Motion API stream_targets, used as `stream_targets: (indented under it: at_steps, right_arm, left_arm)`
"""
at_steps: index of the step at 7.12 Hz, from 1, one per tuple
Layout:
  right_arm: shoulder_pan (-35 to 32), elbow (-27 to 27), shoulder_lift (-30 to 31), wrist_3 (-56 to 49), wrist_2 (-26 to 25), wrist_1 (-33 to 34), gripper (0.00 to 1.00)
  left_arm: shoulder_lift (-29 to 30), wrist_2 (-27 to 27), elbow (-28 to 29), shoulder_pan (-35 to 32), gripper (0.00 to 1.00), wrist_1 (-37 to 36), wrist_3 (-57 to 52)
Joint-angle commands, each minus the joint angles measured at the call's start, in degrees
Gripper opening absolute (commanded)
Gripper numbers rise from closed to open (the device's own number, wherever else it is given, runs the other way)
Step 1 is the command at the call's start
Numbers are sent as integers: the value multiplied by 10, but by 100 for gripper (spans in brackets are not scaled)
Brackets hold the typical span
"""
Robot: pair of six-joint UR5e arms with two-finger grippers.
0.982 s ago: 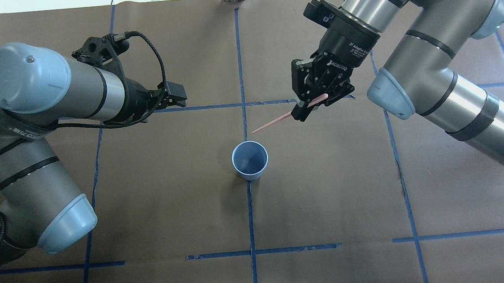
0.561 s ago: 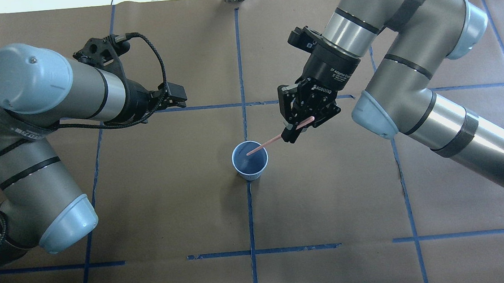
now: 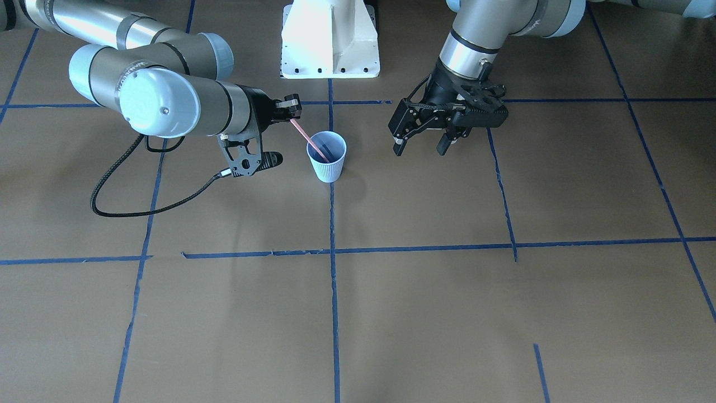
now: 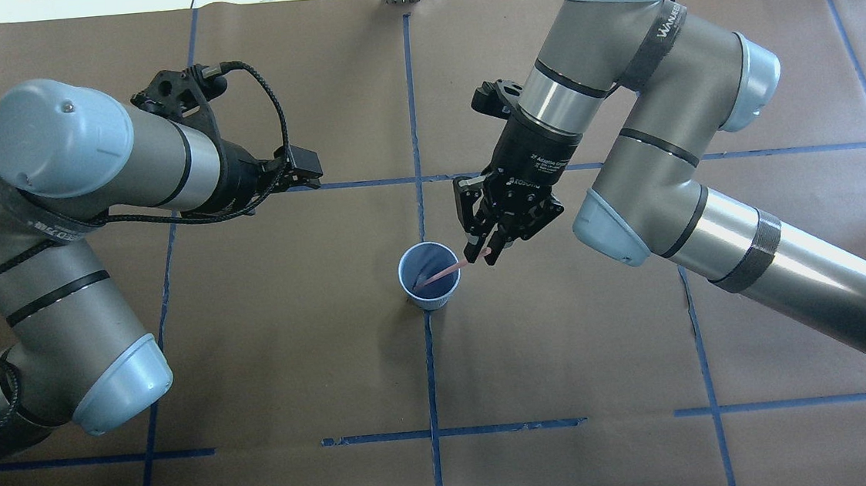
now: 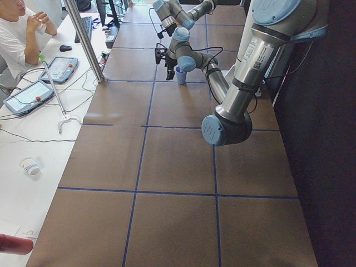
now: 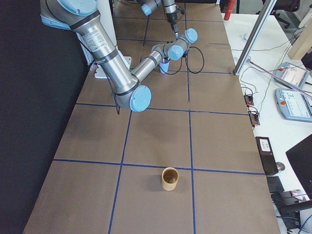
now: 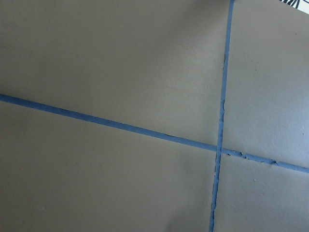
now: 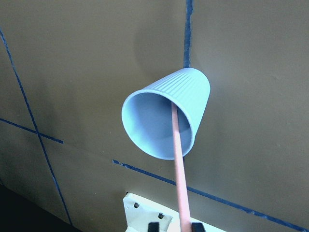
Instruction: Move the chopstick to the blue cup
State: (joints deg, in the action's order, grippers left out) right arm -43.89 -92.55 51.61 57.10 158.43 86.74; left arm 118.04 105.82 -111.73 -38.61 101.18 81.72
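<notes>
The pale blue ribbed cup stands upright on the brown paper at the table's middle, and shows in the front view and the right wrist view. My right gripper is opening around the upper end of the pinkish-red chopstick. The stick slants down and its lower end is inside the cup; it also shows in the right wrist view. My left gripper is open and empty, hovering apart from the cup on its other side.
The robot's white base plate sits behind the cup. Blue tape lines cross the paper. A brown cup stands far off toward the table's right end. An operator sits beyond the table edge.
My right gripper has moved toward the cup with the chopstick. The stick's free end went from beside the cup to inside it. The left arm has barely moved.
</notes>
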Motion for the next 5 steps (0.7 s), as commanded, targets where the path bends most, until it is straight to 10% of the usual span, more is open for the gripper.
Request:
stream_targets:
  at_steps: [1,3,5]
  right_arm:
    - [-22,-51,14,13,-51,-2,100]
    - [-29,-188,130,14,-270,0,100]
    - [-111,-196,210,-21,-307,3,100]
  left_arm:
    - [0,0,0,-14,100,13,-7]
    - [-31,3,0,-74,100,12,-43]
    - [-108,35,5,-151,100,9,-203]
